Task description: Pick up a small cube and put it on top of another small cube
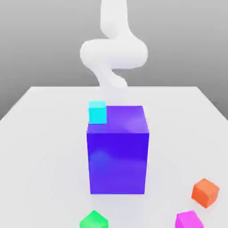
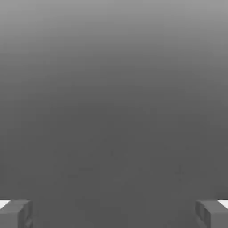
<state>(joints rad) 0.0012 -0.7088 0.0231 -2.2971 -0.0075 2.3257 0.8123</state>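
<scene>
Cubes are what we see: a cyan cube sits atop the blue block, at its edge on the exterior view's left. On the bench lie a green cube, a magenta cube and an orange cube. Our pincer stands wide open, holding nothing.

1 small bright cyan cube is seen on the front-left corner of 1 large glossy blue-violet block on a pale, smooth tabletop, behind 3 small cubes: 1 green at the exterior view's left, 1 magenta and 1 orange at its right. 1 white jointed robot arm is pictured beyond.
</scene>
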